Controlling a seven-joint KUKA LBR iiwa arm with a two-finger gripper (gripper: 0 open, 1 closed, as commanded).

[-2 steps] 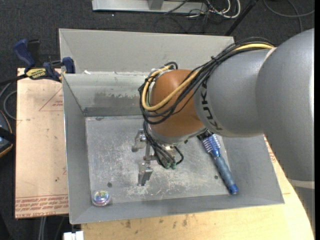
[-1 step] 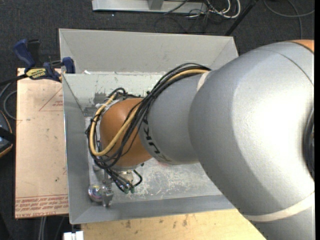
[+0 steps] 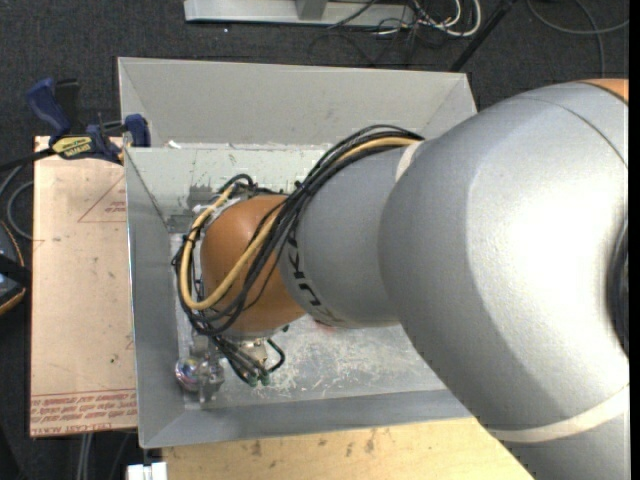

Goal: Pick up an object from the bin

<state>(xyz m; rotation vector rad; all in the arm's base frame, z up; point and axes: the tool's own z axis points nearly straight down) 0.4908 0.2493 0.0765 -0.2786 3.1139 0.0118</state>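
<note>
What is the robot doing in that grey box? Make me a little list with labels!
bin: grey metal, scratched floor
arm: reaches in from the right, covering most of the bin
wrist: orange cover, looped cables
gripper: low down at the bin's near left corner
held thing: cannot tell

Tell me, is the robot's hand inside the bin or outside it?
Inside. The gripper sits low in the bin, near its lower-left corner and well below the rim. The arm stretches in over the right wall.
</note>
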